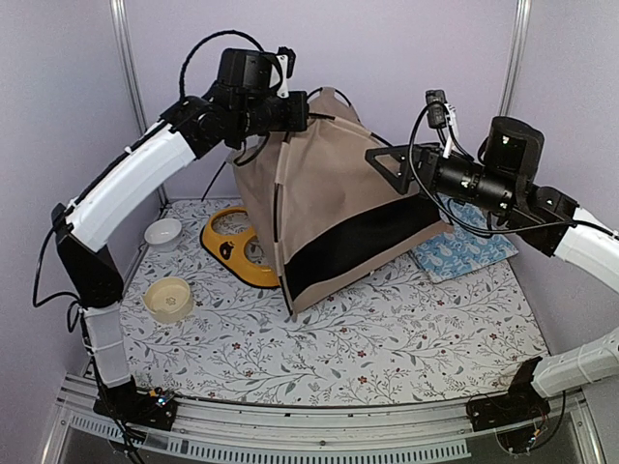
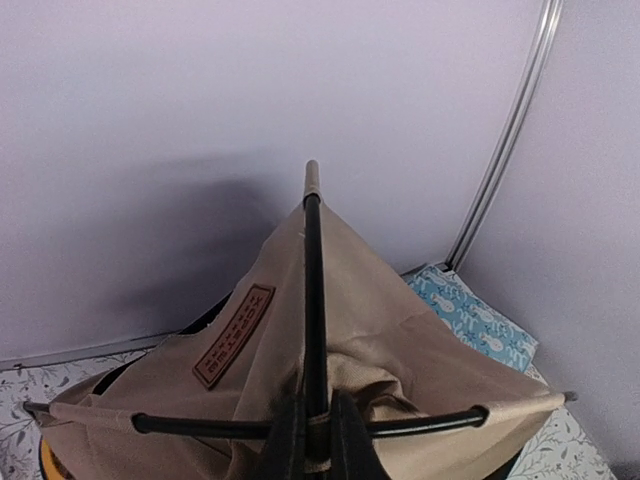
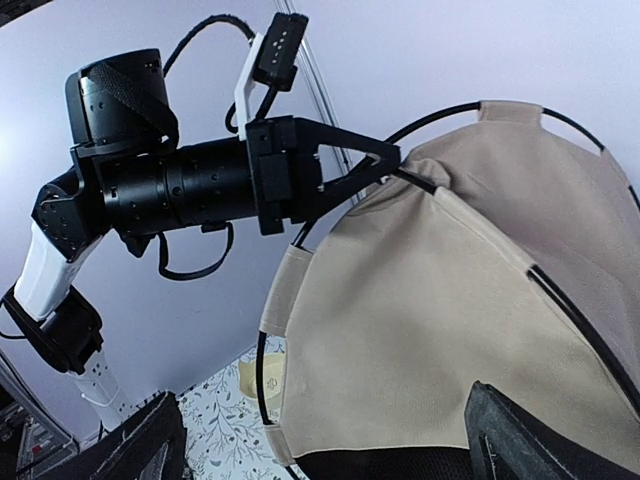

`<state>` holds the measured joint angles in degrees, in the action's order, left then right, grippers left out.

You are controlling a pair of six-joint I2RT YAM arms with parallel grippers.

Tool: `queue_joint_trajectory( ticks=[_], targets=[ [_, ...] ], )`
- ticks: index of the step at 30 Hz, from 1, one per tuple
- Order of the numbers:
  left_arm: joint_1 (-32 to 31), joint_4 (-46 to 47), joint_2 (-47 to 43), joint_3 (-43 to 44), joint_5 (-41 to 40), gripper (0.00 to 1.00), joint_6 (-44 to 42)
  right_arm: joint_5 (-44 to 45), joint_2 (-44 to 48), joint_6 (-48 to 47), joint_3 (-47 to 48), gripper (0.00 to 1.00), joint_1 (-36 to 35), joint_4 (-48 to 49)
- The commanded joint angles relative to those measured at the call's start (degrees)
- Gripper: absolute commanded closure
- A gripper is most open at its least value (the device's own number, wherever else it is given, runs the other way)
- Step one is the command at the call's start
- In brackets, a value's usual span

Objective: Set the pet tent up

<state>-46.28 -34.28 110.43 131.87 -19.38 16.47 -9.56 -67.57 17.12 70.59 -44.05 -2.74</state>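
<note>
Tent status: pet tent [image 1: 338, 213] is held up tilted over mid-counter, toward the far edge, with tan fabric stretched over thin black poles [image 2: 314, 290] that cross at the peak. A brown label patch [image 2: 233, 335] sits on one panel and a black band [image 1: 358, 246] runs low on the front. Left jaws are pinched narrow on the pole crossing at the peak, holding the tent from above. Right jaws are spread wide and empty, up by the tent's right slope; contact with the fabric is hard to call from any view, probably just beside. Handling guess: light overall, fabric soft and floppy, poles thin and springy, so the frame likely tips or skids if pushed low. Best holds look like the pole crossing or any pole showing outside the fabric; cloth alone would bunch and slip. Risk: a pole bowing out of shape if squeezed sideways. Yellow feeder [image 1: 232, 246] lies just beside the tent's left foot, its right end hidden behind the fabric. Blue cushion [image 1: 464, 253] is at the far right corner, partly behind the tent. White bowl [image 1: 162, 232] and cream bowl [image 1: 169, 298] sit near the left edge, apart from the tent. Counter [image 1: 387, 338] carries a flat white floral cover. Room: plain lavender walls close on three sides, metal posts [image 1: 126, 68] at the far corners, little clearance behind the tent.
</note>
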Motion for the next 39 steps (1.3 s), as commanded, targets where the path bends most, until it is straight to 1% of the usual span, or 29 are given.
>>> queue_joint_trajectory(
  ticks=[1, 3, 5, 6, 9, 10, 12, 13, 18, 19, 22, 25, 28, 33, 39],
  targets=[
    [-2.5, 10.0, 3.3, 2.8, -5.9, 1.00, 4.6, -2.2, -3.9, 4.0, -0.2, 0.01, -0.9, -1.8],
    [-2.8, 11.5, 5.1, 2.8, -6.0, 1.00, 5.7, 2.7, -5.0, 5.0, -0.8, 0.01, -4.0, -0.7],
    [-3.2, 13.1, 6.3, 2.8, -7.0, 0.95, 5.9, 8.6, -6.6, 5.0, -2.5, 0.01, -7.7, 0.6],
    [-3.5, 13.9, 6.8, 2.8, -7.6, 0.95, 6.0, 10.8, -7.8, 5.1, -2.3, 0.01, -9.3, 0.4],
    [-3.9, 15.8, 7.9, 2.9, -8.4, 0.95, 6.3, 17.1, -11.6, 6.8, -1.9, 0.01, -11.4, 0.1],
    [-4.0, 16.3, 8.3, 2.9, -8.1, 0.93, 6.3, 18.9, -12.9, 7.4, -1.8, 0.01, -11.8, 0.0],
    [-3.9, 16.7, 8.5, 2.9, -7.5, 0.81, 6.0, 22.9, -14.3, 8.1, -1.8, 0.01, -12.4, 0.3],
    [-3.9, 16.7, 8.4, 2.9, -7.0, 0.73, 5.8, 24.1, -14.9, 8.4, -1.8, 0.01, -12.5, 0.4],
    [-3.6, 16.9, 6.5, 1.3, -3.2, 0.45, 3.9, 28.4, -17.9, 8.4, -1.7, 0.01, -12.5, 0.7],
    [-3.4, 16.8, 5.9, 0.8, -2.4, 0.42, 3.5, 28.3, -18.6, 8.3, 0.2, 0.01, -12.5, 0.8],
    [-2.5, 16.7, 3.1, -2.0, 0.1, 0.34, 2.2, 27.5, -19.8, 9.1, 0.4, 0.01, -12.5, 0.9],
    [-0.4, 16.0, -1.8, -6.3, 4.5, 0.31, 2.0, 27.7, -21.1, 10.7, -0.1, 0.01, -12.4, 0.7],
    [2.5, 15.5, -5.9, -13.2, 9.1, 0.29, 1.9, 27.5, -22.6, 11.8, -0.1, 0.01, -12.4, 0.7],
    [4.9, 18.6, -15.0, -27.1, 10.9, 0.26, 1.2, 24.6, -25.9, 13.1, 1.0, 0.00, -12.5, 1.2],
    [8.0, 21.7, -22.9, -40.8, 13.2, 0.23, 0.5, 22.5, -28.9, 14.4, 1.3, 0.04, -12.9, 0.9]
  ],
)
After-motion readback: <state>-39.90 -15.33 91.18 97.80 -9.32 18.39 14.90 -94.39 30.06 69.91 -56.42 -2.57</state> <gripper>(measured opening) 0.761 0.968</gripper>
